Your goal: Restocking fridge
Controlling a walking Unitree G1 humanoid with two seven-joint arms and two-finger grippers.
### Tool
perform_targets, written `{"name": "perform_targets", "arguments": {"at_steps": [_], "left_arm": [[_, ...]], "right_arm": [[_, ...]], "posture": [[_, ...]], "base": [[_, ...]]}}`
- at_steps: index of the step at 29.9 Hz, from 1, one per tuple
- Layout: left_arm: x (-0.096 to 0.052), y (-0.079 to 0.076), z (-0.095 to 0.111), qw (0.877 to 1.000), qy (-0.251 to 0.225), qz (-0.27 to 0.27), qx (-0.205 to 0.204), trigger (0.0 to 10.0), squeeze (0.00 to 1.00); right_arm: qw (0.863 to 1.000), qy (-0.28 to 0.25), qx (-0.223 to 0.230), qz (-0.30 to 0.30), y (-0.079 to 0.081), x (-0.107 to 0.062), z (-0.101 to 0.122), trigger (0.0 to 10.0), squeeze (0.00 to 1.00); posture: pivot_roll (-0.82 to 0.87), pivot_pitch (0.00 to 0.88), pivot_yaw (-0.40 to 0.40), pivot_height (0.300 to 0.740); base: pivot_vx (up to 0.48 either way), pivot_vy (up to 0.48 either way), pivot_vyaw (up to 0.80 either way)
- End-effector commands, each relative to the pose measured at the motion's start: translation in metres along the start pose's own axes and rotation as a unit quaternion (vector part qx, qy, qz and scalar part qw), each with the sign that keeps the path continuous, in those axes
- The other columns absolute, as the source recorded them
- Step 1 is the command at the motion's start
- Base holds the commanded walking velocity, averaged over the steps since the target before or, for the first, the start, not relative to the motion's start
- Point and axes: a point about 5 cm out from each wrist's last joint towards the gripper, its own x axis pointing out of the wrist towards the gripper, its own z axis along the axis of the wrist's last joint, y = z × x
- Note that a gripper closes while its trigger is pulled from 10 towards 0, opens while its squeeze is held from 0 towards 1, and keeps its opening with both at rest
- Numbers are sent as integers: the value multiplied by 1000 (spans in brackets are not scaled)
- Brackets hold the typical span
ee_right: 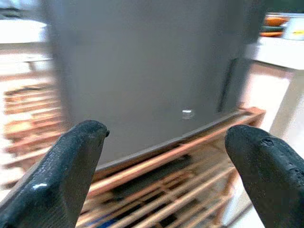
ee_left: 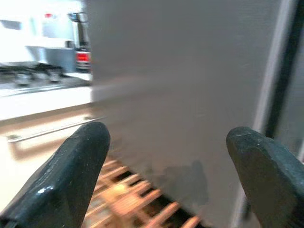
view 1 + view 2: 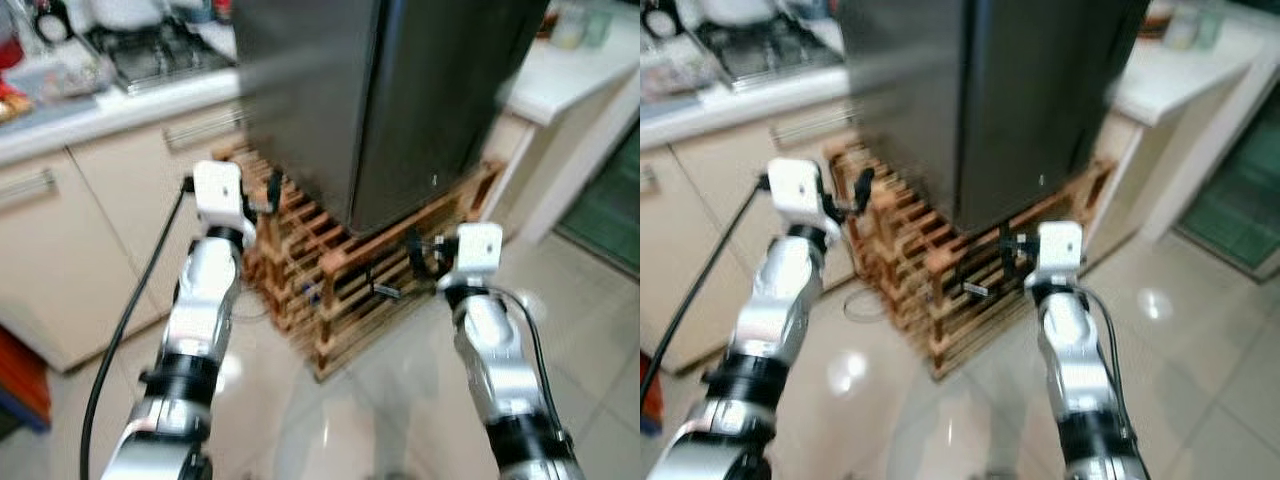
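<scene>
Reaching forward, both end effectors, left [image 3: 262, 192] and right [image 3: 420, 256], gape before the fridge [image 3: 400, 100].

Dark grey fridge [image 3: 400, 100], doors closed, upright on wooden pallet [image 3: 340, 270].

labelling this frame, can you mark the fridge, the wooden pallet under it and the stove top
fridge [image 3: 420, 110], left eye view, on its dark front face
wooden pallet [image 3: 330, 290], left eye view, on the front slats
stove top [image 3: 155, 52], left eye view, on the burner grate
</scene>
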Motion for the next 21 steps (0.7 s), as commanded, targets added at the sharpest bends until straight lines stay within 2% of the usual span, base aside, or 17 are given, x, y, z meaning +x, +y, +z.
{"name": "perform_targets", "arguments": {"at_steps": [1,3,5,9,14,19,21], "left_arm": [[5,2,6,1000,-6,2,-4,10000,0],[6,9,2,999,9,30,-23,10000,0],[7,13,1,999,13,42,-28,10000,0],[7,11,3,1000,6,23,-20,10000,0],[8,8,3,1000,8,18,-4,10000,0],[11,6,4,1000,9,14,3,10000,0],[12,6,4,1000,9,13,3,10000,0]], "right_arm": [[1000,-13,1,-5,0,3,5,10000,0],[1000,-14,1,-6,0,3,6,10000,0],[1000,-10,2,-6,0,3,5,10000,0],[1000,-5,0,-5,-1,1,3,10000,0],[1000,-3,0,-9,-3,0,2,10000,0],[1000,-14,-3,-20,-4,0,5,10000,0],[1000,-15,-4,-21,-4,0,5,10000,0]], "posture": [[-86,0,-9,740],[-91,0,-7,740],[-91,0,-7,740],[-93,0,-5,740],[-97,0,-2,740],[-104,0,7,740],[-104,0,8,740]], "base": [[480,0,0],[459,0,0],[0,0,0],[0,0,-317],[0,448,-623],[0,0,-636],[0,0,0]]}}
